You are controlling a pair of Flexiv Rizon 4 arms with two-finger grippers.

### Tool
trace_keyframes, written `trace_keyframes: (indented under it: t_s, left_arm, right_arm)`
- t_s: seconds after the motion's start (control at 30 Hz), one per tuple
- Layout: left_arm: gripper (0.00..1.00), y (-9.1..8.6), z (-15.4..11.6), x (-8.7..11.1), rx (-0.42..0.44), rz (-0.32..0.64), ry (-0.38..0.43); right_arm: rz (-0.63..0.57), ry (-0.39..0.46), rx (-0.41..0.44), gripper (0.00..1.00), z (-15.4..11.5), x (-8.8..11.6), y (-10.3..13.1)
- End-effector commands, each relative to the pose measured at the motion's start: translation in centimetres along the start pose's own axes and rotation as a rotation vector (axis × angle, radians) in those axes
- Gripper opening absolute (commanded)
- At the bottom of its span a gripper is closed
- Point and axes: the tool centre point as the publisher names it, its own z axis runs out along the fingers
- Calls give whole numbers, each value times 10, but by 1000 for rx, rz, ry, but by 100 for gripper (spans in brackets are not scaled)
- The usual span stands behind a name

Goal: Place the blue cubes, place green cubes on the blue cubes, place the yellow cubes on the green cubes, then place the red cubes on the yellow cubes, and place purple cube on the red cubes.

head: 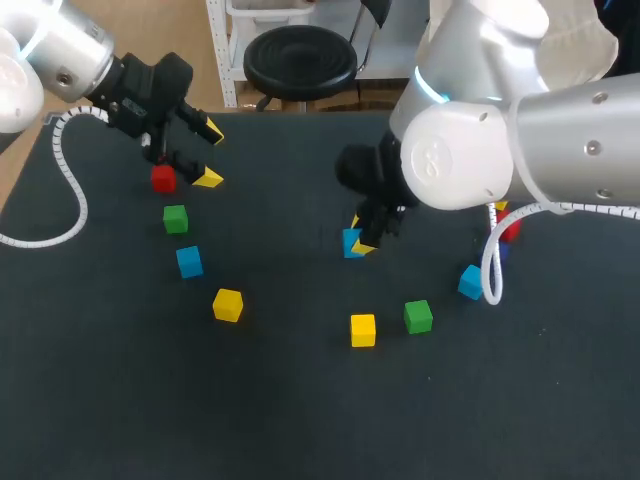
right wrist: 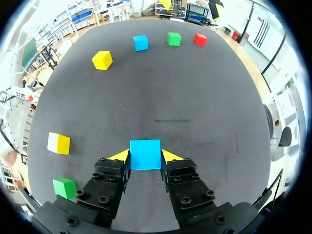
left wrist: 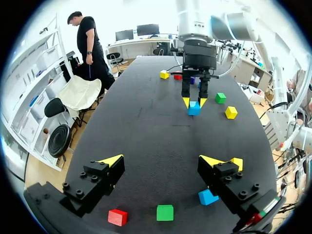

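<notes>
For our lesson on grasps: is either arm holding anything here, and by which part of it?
The jaws of the right gripper clamp a blue cube by two opposite side faces. The left gripper is open and holds nothing.

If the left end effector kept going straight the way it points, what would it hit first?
Likely the bare table, well short of the right end effector gripping a blue cube farther ahead.

Head high behind, wrists low (sharing table point(head: 300, 430))
</notes>
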Motion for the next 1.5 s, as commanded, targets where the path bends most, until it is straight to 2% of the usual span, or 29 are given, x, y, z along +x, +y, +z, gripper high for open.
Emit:
trace_keyframes:
  t_s: [0.03, 1.5]
  left_arm:
    - [100, -1, 0, 0, -3, 0, 0]
    - [100, -1, 0, 0, -3, 0, 0]
  right_arm:
    - [4, -2, 1, 0, 0, 0, -1]
    - [20, -9, 21, 0, 1, 1, -11]
